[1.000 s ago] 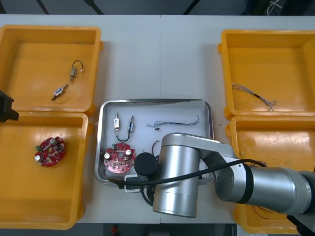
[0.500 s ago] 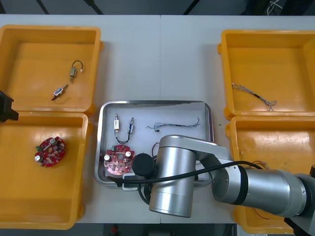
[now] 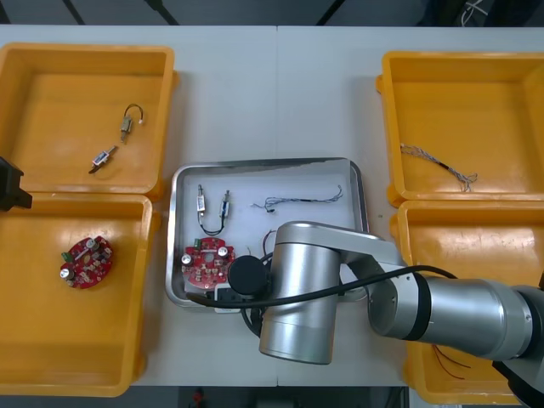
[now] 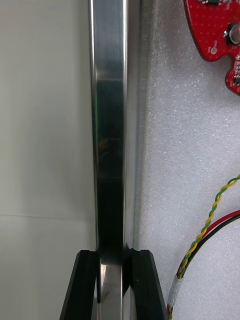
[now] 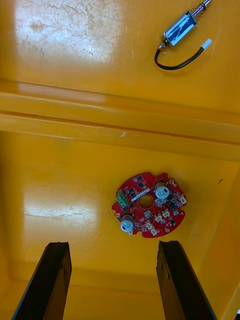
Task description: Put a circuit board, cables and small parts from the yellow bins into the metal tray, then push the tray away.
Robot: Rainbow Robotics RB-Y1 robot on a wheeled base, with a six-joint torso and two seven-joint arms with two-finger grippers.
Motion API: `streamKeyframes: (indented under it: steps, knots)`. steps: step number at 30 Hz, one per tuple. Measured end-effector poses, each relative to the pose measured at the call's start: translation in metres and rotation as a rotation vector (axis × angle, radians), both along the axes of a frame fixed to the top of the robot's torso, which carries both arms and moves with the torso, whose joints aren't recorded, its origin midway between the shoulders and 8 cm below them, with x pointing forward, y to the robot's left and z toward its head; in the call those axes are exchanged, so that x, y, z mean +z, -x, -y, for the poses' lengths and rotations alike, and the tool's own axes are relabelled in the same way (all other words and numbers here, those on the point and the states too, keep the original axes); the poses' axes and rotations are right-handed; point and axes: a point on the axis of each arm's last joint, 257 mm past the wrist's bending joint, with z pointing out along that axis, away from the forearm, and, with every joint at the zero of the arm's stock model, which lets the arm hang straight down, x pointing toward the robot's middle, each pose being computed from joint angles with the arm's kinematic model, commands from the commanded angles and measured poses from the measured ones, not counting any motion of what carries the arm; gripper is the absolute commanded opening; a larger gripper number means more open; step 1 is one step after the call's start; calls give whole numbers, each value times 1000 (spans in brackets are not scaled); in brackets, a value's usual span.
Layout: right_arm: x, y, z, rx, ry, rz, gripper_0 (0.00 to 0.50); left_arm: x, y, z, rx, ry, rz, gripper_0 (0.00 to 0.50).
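Note:
The metal tray (image 3: 268, 162), white inside, lies between the bins. It holds a red circuit board (image 3: 206, 263), two small metal parts (image 3: 202, 202), a blue and white cable (image 3: 302, 201) and a red and yellow cable (image 4: 207, 225). My right gripper (image 4: 112, 257) is shut on the tray's near rim (image 4: 111, 150), one finger on each side of the wall. My right arm (image 3: 297, 297) covers the tray's near right part. My left gripper (image 5: 114, 250) hangs open above a second circuit board (image 5: 150, 205) in the near left bin (image 3: 76, 340).
The far left bin (image 3: 51, 93) holds two small metal parts (image 3: 104, 158) with black cables. A twisted cable (image 3: 438, 164) lies in the far right bin (image 3: 476, 93). Red cables (image 3: 446, 357) lie in the near right bin (image 3: 484, 246). Bare table stretches beyond the tray.
My right gripper has shut on the tray's near rim. The tray, with everything in it, has slid a little away from me. The left arm has not moved.

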Motion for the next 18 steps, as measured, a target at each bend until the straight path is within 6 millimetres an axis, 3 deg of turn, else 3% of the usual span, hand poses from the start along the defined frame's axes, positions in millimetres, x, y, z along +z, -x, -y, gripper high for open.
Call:
streamKeyframes:
  steps: [18]
  knots:
    - [68,-61,4,3,21,138,0,0,0,0,0,0,0,500]
